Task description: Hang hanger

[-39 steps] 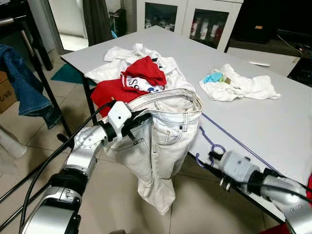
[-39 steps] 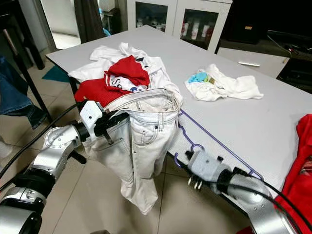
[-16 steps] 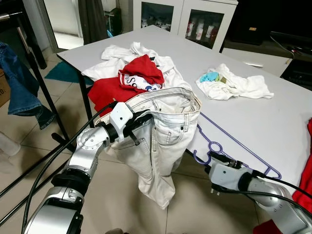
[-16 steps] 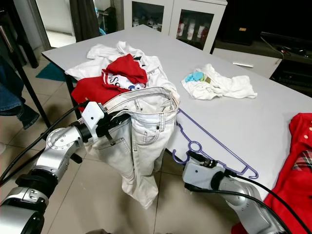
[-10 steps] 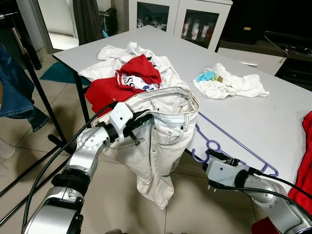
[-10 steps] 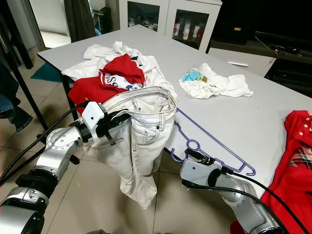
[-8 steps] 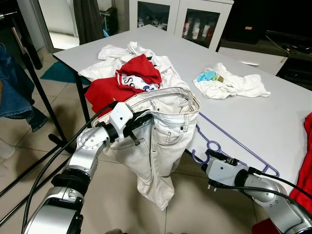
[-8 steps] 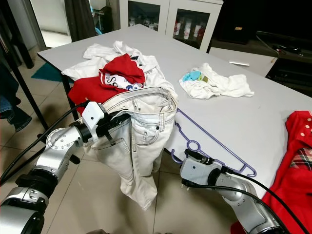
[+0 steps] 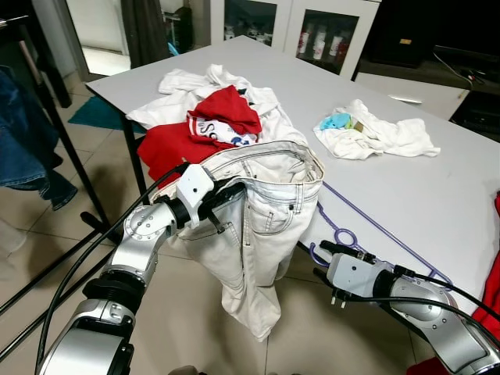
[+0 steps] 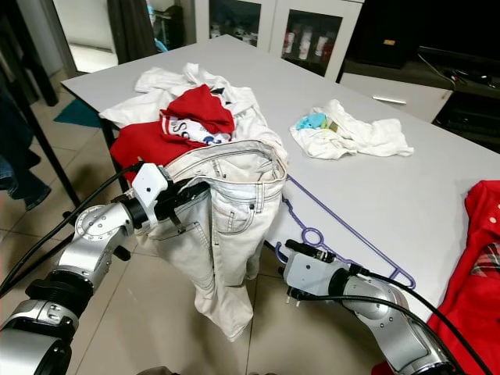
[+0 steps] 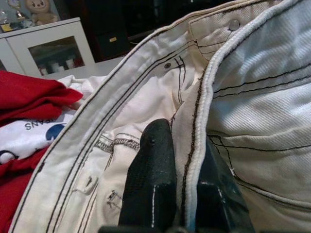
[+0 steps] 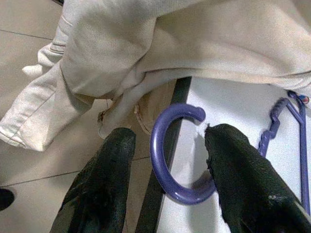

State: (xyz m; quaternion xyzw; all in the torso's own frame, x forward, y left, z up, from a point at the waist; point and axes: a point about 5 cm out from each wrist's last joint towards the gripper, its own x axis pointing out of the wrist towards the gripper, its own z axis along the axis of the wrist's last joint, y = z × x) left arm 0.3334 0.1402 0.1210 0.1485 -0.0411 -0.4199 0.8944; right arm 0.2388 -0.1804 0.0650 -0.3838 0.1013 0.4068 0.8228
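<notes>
While the purple hanger point(image 10: 344, 242) lies flat at the grey table's point(image 10: 437, 180) near edge, its hook point(image 12: 170, 150) sits between the right gripper's point(image 12: 167, 194) spread fingers point(image 12: 243, 189), not yet pinched. Beside it, the left gripper point(image 11: 177, 189) is clamped on the white jeans' point(image 9: 266, 226) waistband, legs hanging off the edge.

Hanger point(image 9: 367, 226) on table point(image 9: 437, 187), right of jeans point(image 9: 262, 234)
</notes>
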